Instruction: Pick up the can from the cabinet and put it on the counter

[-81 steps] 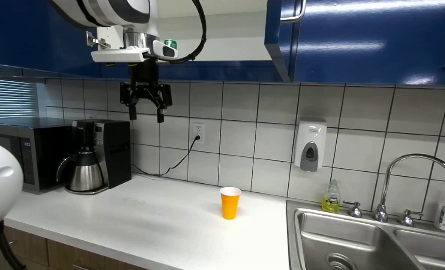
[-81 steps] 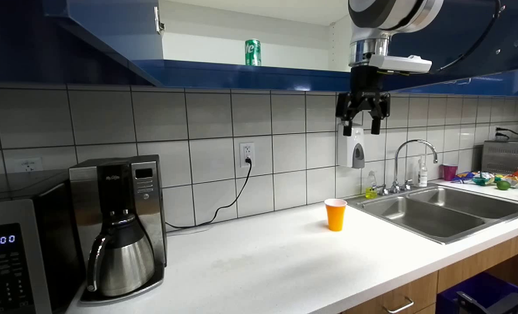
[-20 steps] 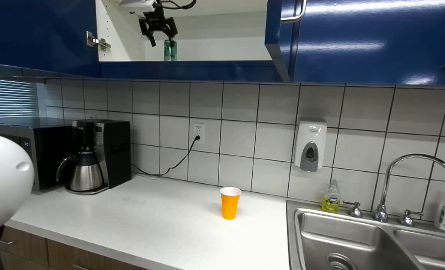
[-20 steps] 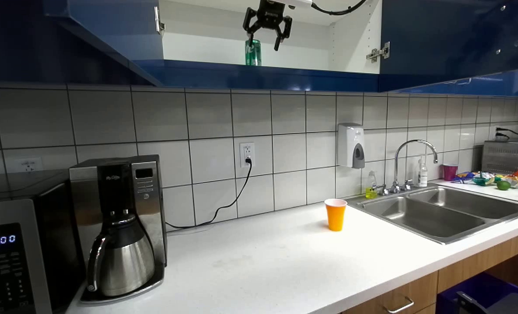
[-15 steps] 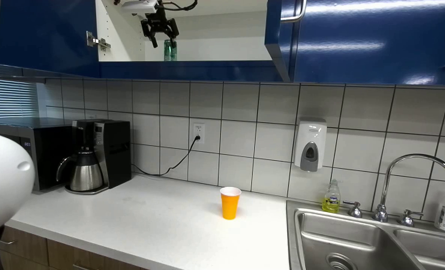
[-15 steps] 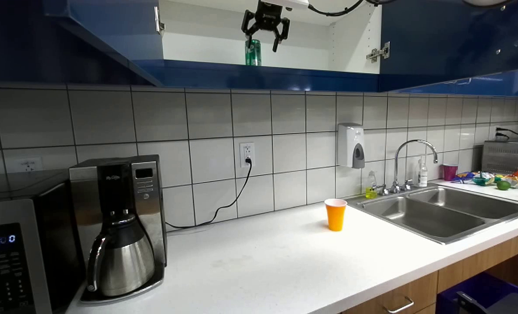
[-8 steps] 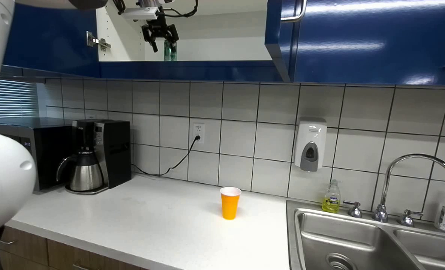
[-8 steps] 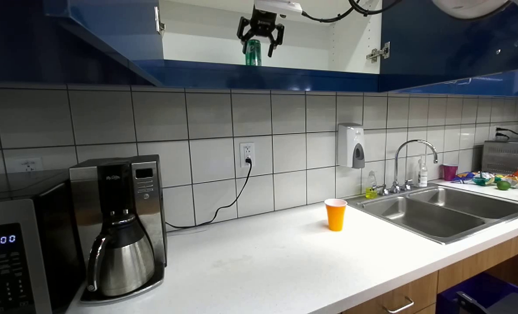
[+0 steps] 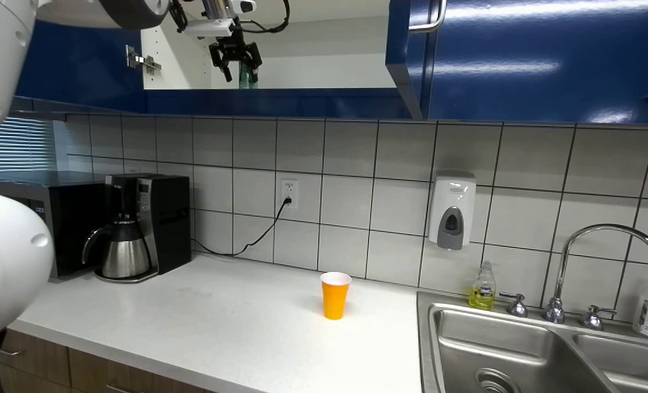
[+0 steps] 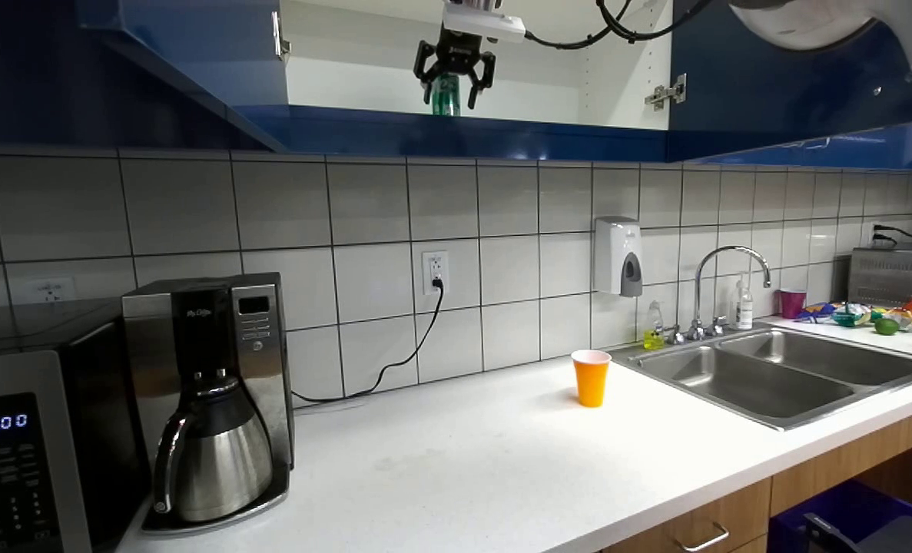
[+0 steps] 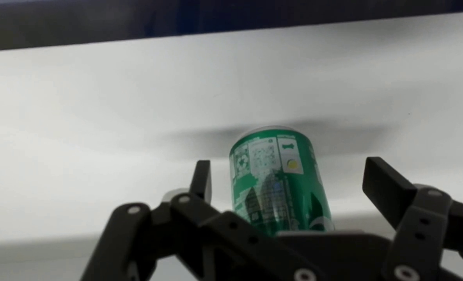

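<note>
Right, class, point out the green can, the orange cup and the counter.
Green can (image 11: 280, 181), in the wrist view: its printed side.
Orange cup (image 9: 335, 298), in an exterior view: its outer side.
Counter (image 10: 471, 461), in an exterior view: its white top.

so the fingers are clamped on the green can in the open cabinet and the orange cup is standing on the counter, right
Not clamped: the wrist view shows the fingers open, with a gap between each and the green can. The rest holds: the can is in the open cabinet, and the orange cup is standing on the counter.
</note>
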`<state>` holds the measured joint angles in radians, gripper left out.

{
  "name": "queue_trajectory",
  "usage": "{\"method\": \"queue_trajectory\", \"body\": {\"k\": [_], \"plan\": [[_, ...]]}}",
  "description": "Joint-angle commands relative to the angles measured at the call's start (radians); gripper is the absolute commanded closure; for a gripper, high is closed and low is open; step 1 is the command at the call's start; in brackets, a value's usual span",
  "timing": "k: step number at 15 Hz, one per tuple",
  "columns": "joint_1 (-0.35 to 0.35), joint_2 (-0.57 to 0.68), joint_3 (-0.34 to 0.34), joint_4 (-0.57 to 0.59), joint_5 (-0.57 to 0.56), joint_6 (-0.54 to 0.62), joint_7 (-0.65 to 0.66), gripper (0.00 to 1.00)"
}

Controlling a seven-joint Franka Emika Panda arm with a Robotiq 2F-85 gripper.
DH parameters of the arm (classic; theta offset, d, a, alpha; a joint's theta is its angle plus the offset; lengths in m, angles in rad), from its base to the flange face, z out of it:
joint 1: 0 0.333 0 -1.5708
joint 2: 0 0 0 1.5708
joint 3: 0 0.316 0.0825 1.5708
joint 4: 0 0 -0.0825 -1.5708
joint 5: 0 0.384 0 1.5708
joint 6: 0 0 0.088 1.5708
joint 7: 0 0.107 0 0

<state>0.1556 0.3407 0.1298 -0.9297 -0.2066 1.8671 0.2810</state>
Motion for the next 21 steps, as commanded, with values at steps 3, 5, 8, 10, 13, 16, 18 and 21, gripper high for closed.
{"method": "queue_trajectory", "body": {"k": [3,5,8,10,13,16,18,21], "plan": [[0.015,0.038,-0.012,0.064,-0.034,-0.009,0.028,0.0],[0.016,0.043,-0.013,0.071,-0.037,-0.007,0.028,0.0],[0.019,0.051,-0.016,0.085,-0.04,-0.006,0.03,0.0],[0.02,0.057,-0.017,0.093,-0.039,-0.005,0.031,0.0],[0.023,0.063,-0.02,0.102,-0.041,0.003,0.039,0.0],[0.023,0.072,-0.022,0.121,-0.041,-0.003,0.041,0.0],[0.022,0.079,-0.023,0.129,-0.04,-0.001,0.043,0.0],[0.022,0.089,-0.024,0.14,-0.039,0.003,0.044,0.35]]}}
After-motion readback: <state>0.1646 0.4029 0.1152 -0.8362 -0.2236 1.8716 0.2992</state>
